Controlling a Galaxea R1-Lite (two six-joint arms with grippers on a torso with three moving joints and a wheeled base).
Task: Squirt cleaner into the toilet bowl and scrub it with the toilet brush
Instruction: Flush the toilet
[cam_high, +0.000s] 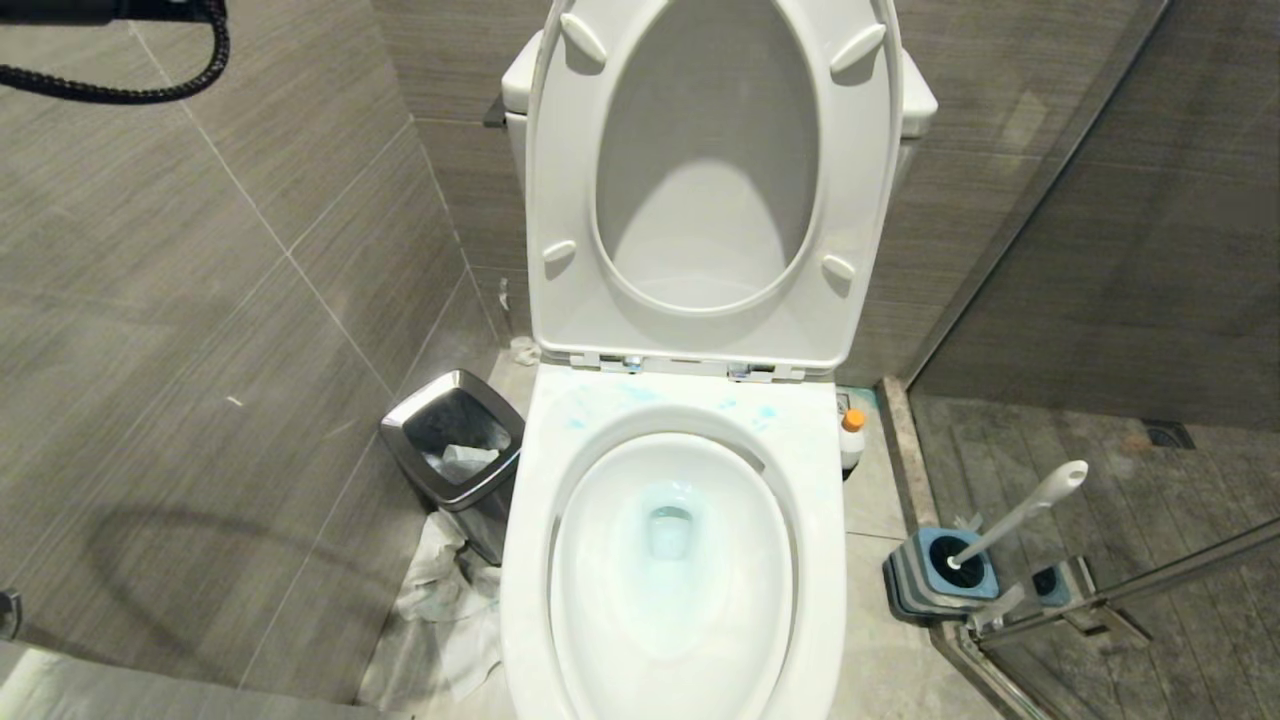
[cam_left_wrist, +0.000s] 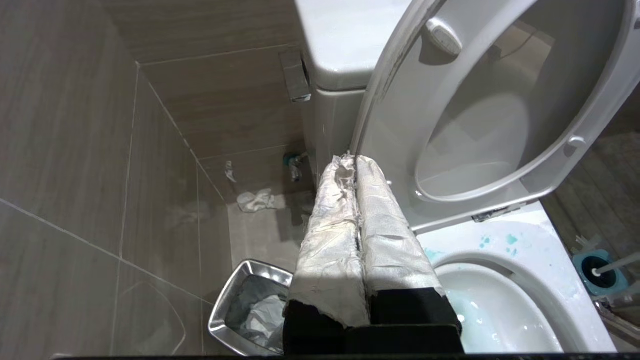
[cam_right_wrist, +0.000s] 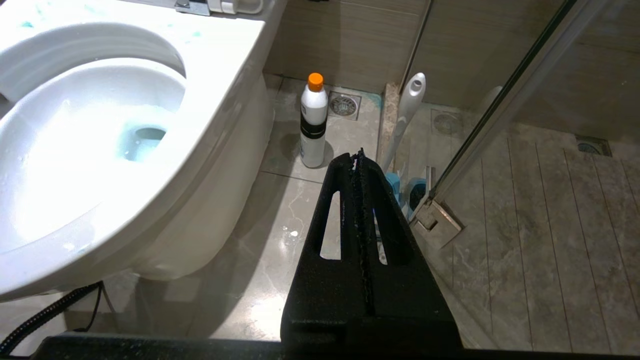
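Glossy white ceramic toilet (cam_high: 820, 480) at centre frame, its smooth plastic lid (cam_high: 700, 330) raised. At lower left, a bin (cam_high: 400, 432) with a shiny metal rim holds crumpled paper (cam_high: 465, 462). Matt, wood-grained grey tiles (cam_high: 200, 300) cover the walls; the left gripper (cam_left_wrist: 354, 161) is wrapped in rough, silvery cloth-like tape.

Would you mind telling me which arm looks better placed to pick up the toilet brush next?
Probably the right. The toilet brush stands in its holder on the robot's right, just beyond the shut right gripper. The left gripper hangs by the bin.
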